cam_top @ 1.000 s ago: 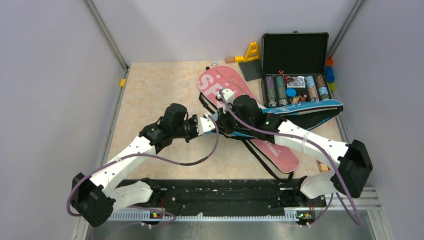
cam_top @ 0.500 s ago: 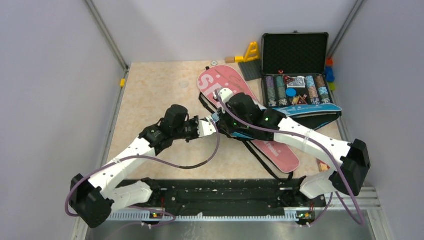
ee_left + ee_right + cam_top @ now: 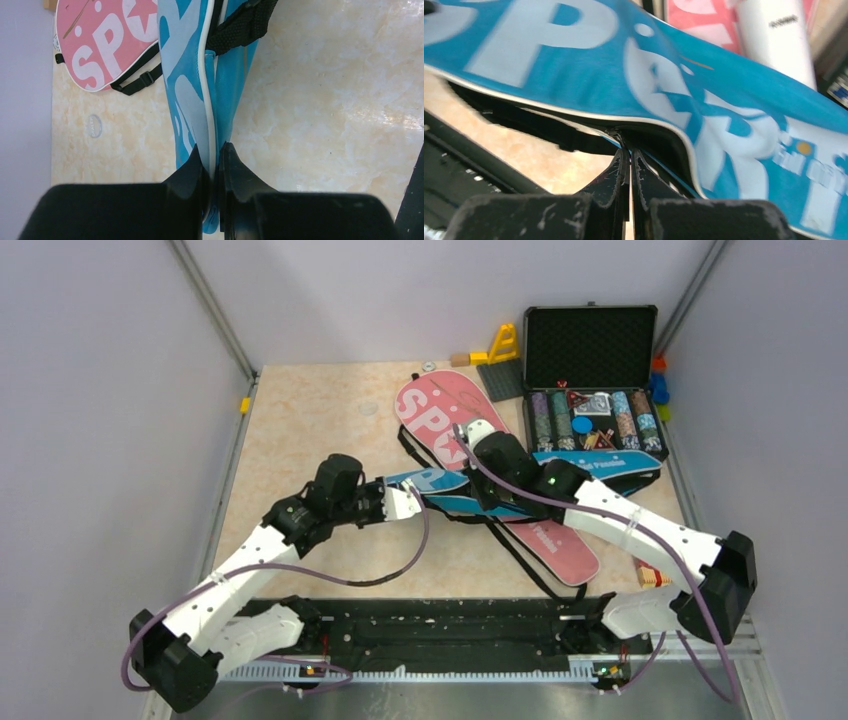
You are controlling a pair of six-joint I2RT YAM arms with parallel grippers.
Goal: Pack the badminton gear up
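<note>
Beige table (image 3: 300, 430) on my feed: left pincer (image 3: 214, 170) pinches the piped edge of the blue cover (image 3: 190, 100); right pincer (image 3: 630, 160) is pressed together under its flap.

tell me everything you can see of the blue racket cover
The blue cover is a long racket-shaped sleeve of smooth blue fabric with pale-blue lettering, white piping along its edge and a black webbing strap. It stretches across the table, crossing over the pink cover. The left fingers are clamped on its piped edge at one end; the right fingers are shut just under the piping mid-length, where the seam gapes.
</note>
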